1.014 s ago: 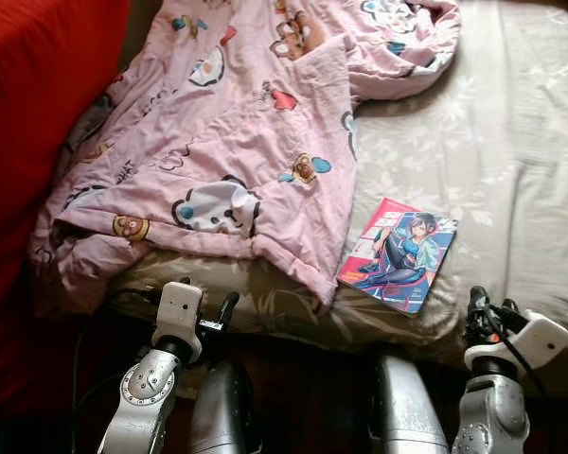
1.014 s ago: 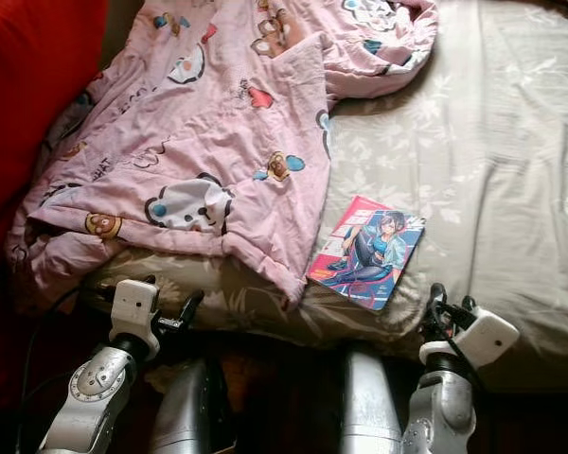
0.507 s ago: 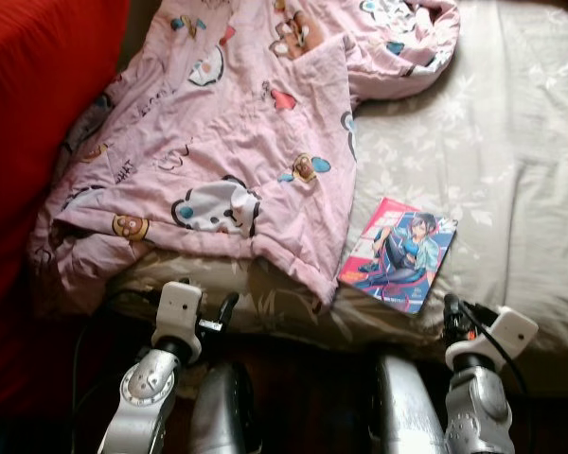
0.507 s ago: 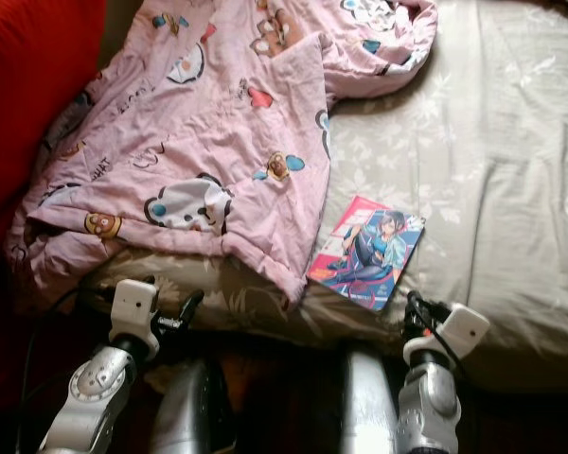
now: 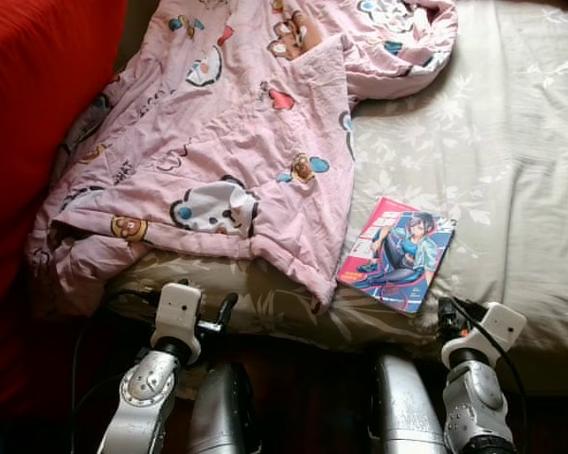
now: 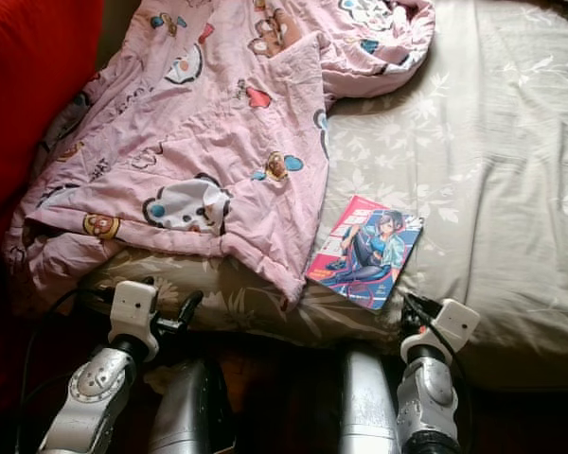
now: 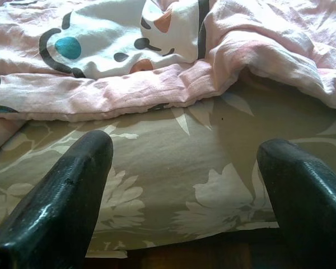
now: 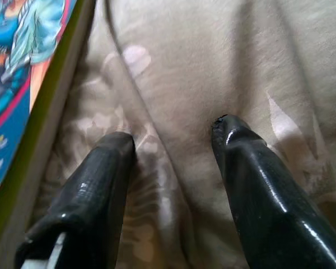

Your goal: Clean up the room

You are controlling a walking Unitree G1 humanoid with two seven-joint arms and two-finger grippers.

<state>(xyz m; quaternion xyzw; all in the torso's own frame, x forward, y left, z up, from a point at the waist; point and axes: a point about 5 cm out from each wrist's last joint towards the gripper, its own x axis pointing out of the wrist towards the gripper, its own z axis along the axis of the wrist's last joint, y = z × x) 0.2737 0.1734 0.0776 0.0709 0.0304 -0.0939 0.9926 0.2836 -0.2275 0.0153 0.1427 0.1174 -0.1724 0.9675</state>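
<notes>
From the left eye view, a thin book with a bright pink and blue cartoon cover [image 5: 396, 253] lies flat on the bed with the grey-green flowered sheet [image 5: 511, 161], close to its front edge. The book's long side runs slanted, from near the robot up and away toward its right. The right end effector [image 5: 447, 318] sits just below the book's near right corner, so it is the nearer one by far. The left end effector [image 5: 225, 308] waits well apart from the book, below the rumpled pink blanket with cartoon animals [image 5: 218, 142].

The right eye view tells the same thing: the book lies just ahead and a bit to the robot's left of the right end effector.

In the left wrist view, the two black fingers [image 7: 61, 196] are spread wide with nothing between them. They point at the sheet, under the blanket's edge.

In the right wrist view, the two black fingers [image 8: 95, 190] are parted and empty, hanging close over the sheet. The book's edge is just beside one finger, not between them. I think the right arm must slide toward the book to catch its edge.
</notes>
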